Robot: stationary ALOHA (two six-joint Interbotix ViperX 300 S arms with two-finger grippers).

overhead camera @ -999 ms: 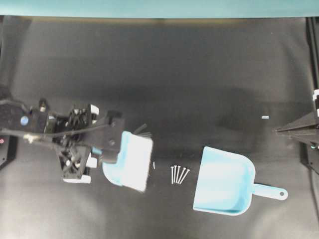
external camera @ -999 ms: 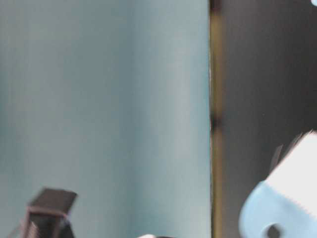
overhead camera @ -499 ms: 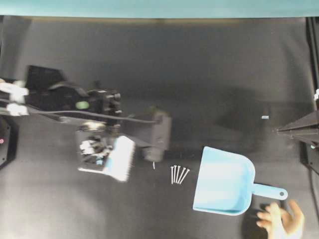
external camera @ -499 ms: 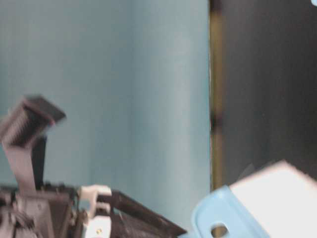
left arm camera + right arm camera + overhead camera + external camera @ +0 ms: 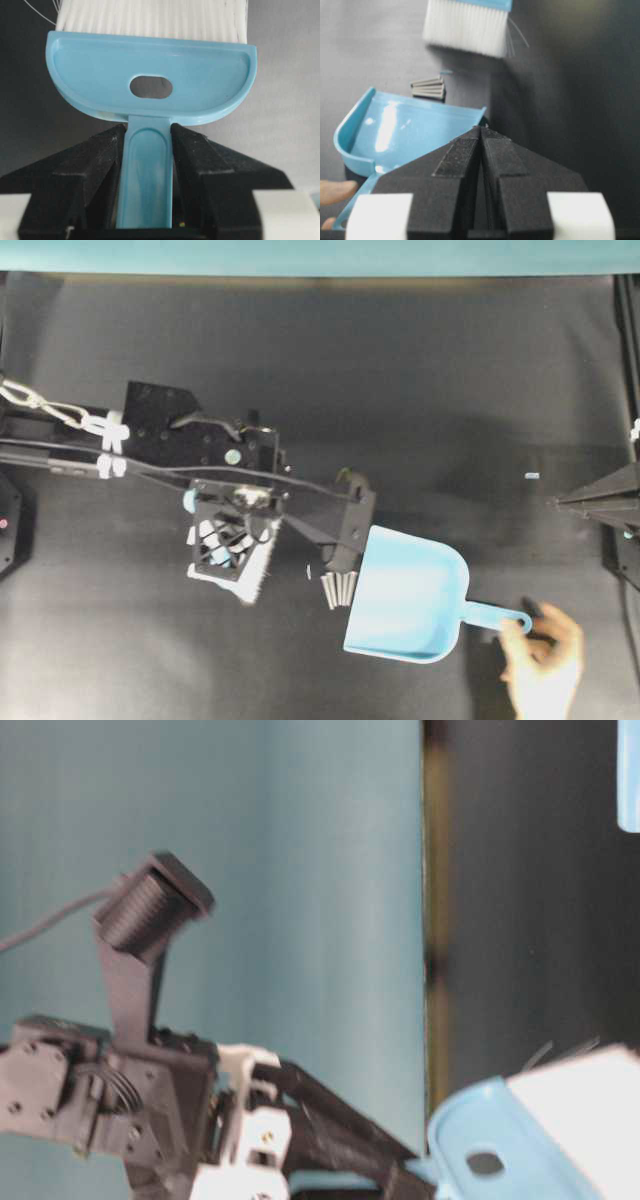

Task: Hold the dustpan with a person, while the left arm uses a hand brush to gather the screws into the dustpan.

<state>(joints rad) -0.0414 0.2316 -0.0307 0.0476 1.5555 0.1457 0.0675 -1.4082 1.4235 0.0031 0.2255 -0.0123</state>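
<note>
The light blue dustpan [image 5: 405, 595] lies on the black table, mouth to the left. A person's hand [image 5: 545, 665] touches its handle end [image 5: 500, 617]. Several screws [image 5: 338, 588] lie bunched at the pan's mouth, also seen in the right wrist view [image 5: 427, 87] in front of the pan [image 5: 405, 127]. My left gripper [image 5: 147, 132] is shut on the slim handle of the hand brush [image 5: 150, 75]. The brush's white bristles [image 5: 262, 565] are left of the screws, apart from them. My right gripper [image 5: 481, 129] is shut and empty at the far right [image 5: 556, 502].
One stray screw [image 5: 309, 570] lies between the bristles and the bunch. A small pale scrap [image 5: 532, 476] lies near the right gripper. A teal wall [image 5: 320, 255] runs along the table's far edge. The left arm [image 5: 130, 1100] fills the lower left of the table-level view.
A hand came in from the lower right and slid the dustpan left up to the screws, bunching them. My left arm swung right and turned with the brush.
</note>
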